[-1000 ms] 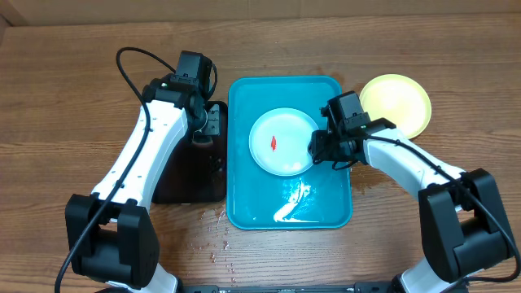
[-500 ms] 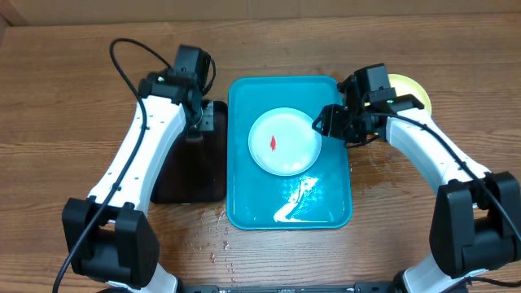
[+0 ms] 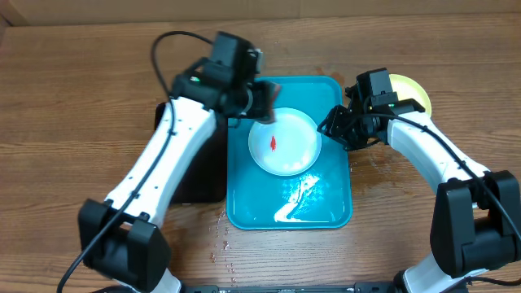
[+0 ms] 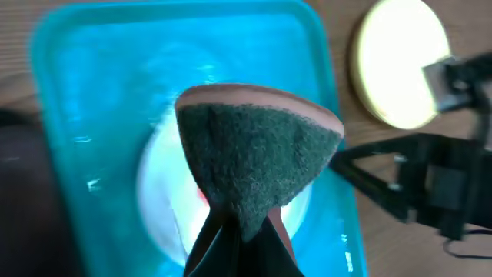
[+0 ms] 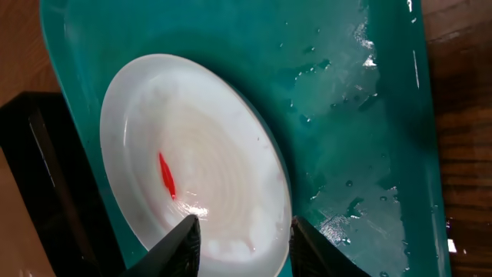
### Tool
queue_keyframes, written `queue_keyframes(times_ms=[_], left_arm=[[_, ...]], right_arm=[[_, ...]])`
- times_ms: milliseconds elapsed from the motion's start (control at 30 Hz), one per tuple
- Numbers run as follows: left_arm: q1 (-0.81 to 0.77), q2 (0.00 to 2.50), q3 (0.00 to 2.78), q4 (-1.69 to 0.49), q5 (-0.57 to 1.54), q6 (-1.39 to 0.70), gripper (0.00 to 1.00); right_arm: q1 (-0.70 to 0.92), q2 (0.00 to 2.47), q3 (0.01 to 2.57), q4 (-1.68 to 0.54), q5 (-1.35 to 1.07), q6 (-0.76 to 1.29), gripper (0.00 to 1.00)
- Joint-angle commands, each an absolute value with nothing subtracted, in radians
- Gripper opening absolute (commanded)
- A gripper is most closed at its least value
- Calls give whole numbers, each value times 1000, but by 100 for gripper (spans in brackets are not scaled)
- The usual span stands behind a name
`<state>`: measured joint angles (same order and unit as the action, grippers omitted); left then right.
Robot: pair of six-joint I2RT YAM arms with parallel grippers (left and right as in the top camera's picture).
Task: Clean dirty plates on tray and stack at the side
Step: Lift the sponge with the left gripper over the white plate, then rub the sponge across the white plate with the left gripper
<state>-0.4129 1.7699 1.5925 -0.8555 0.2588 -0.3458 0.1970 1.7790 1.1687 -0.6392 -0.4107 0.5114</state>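
Sitting smack in the teal tray (image 3: 244, 205), the white plate (image 3: 286, 155) with its red smear (image 3: 273, 144) is just under the left gripper (image 4: 237, 242), which pinches a green sponge (image 4: 257, 165); the right gripper (image 5: 244, 238) hangs partly open at the plate's rim, yellow plate (image 3: 411, 98) beside the tray.

We get bright, even light overhead, with white glare on the wet tray (image 3: 244, 183). Our left wrist view is blurred, the yellow plate (image 4: 400, 61) at upper right overexposed.

Overhead cam's looking straight down at the whole table (image 3: 73, 106); both wrist cams are peering in close, sharing the plate (image 5: 223, 185) and tray (image 5: 338, 100).
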Motion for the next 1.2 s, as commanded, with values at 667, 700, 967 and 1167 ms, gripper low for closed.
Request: queue_keyframes(times_ms=[667, 700, 967, 1167], left_arm=[[-511, 1909, 1605, -852, 40, -419, 4], [-511, 1909, 1605, -851, 40, -419, 4], [-509, 1909, 1605, -863, -4, -419, 4], [-509, 1909, 1605, -866, -13, -415, 4]], right_arm=[[263, 1785, 957, -400, -420, 737, 24], [279, 1785, 957, -397, -419, 737, 25], [325, 1785, 957, -366, -390, 737, 29], [321, 1785, 957, -295, -345, 729, 44]])
